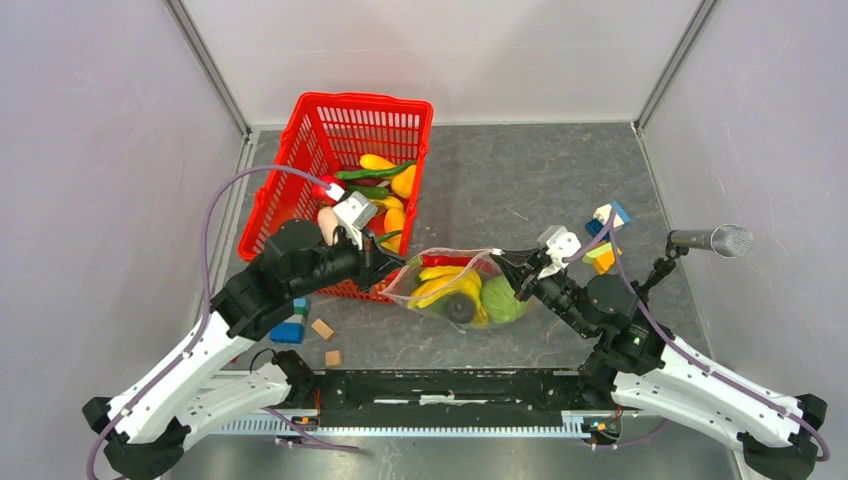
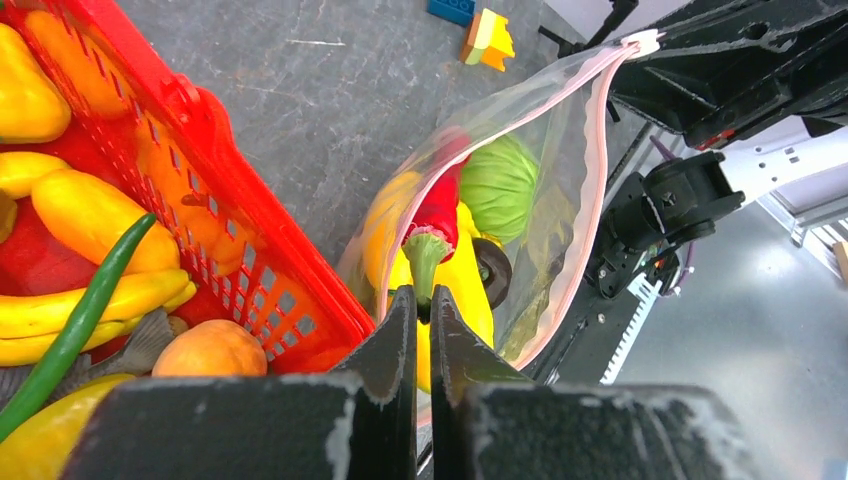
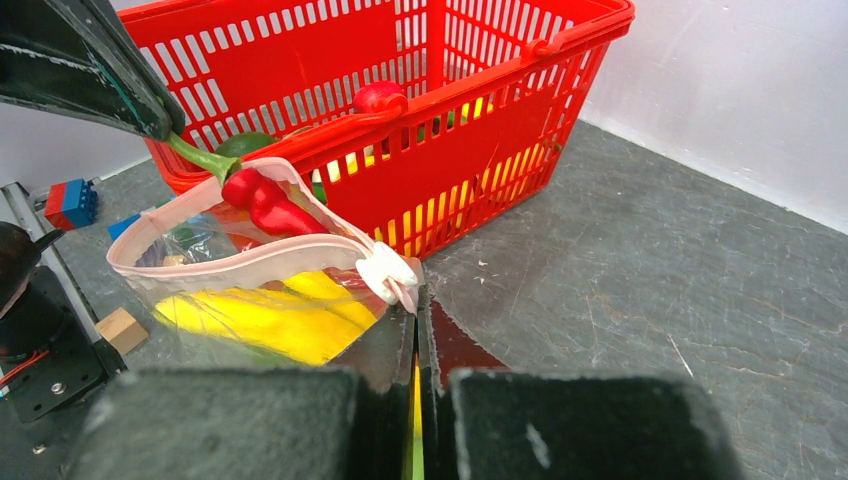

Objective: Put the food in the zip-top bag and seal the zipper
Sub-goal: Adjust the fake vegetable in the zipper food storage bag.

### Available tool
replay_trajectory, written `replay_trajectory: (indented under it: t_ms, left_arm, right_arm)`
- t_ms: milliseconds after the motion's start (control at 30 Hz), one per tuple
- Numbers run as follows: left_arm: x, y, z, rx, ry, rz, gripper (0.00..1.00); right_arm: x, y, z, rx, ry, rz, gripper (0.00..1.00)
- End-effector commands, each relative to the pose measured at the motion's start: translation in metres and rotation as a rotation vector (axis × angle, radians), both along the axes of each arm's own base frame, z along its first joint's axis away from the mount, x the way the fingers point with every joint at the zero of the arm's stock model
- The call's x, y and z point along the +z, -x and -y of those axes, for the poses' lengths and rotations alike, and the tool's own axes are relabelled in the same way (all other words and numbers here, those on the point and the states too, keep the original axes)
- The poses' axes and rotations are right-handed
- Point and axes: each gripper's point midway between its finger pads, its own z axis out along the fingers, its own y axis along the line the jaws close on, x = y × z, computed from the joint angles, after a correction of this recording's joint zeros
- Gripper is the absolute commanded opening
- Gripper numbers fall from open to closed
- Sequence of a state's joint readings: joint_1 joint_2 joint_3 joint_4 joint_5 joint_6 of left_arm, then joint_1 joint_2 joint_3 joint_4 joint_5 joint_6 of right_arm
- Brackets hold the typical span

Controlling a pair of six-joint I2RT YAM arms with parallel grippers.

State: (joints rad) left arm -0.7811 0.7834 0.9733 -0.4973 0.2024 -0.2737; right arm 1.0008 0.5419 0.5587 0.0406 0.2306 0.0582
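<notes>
Clear dotted film of the zip-top bag (image 1: 455, 290) lies at centre frame of the top view on the tabletop (image 1: 520, 180), stretched between 2 hands so that its mouth is held up and wide. Right hand (image 3: 417, 300): pressed together on the bag's corner just under the 1 white slider (image 3: 385, 272), presumably to anchor that end of the zipper (image 3: 240, 265). Left hand (image 2: 422, 305): pressed together at the opposite end of the mouth. It appears to pinch the green stem of the red pepper (image 2: 440, 200), though the bag edge runs into the same spot and may be caught too. Pepper sits partly in, stem out over the rim; judged mid-insertion, zipper unsealed. Count in bag: 1 red pepper, 1 green ball (image 2: 500, 180), 1 dark round piece (image 2: 492, 272), 1 yellow banana bunch (image 3: 270, 320), single bananas not countable. Upper left of top view: 1 red basket (image 1: 365, 98) holding more food, too overlapped to count. Lower left: 2 tan blocks (image 1: 322, 328), 1 blue block (image 1: 287, 332).
</notes>
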Motion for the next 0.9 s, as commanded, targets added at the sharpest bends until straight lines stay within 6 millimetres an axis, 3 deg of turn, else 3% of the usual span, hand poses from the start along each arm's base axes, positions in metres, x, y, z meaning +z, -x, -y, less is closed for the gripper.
replay_trajectory:
  t_ms: [0, 233, 533, 867]
  left_arm:
    - [0.042, -0.003, 0.0, 0.036, 0.118, 0.072, 0.02]
    - [0.014, 0.002, 0.039, -0.068, 0.241, -0.055, 0.02]
    - [-0.033, 0.007, 0.075, -0.123, 0.059, -0.073, 0.02]
    - [-0.082, 0.002, 0.081, -0.118, -0.097, -0.116, 0.02]
  right_arm:
    - [0.031, 0.0, 0.004, -0.014, -0.1, 0.047, 0.0]
    - [0.033, 0.002, 0.003, -0.004, -0.103, 0.048, 0.0]
    - [0.036, 0.004, 0.005, 0.0, -0.116, 0.057, 0.0]
    - [0.041, 0.005, 0.007, -0.001, -0.135, 0.062, 0.0]
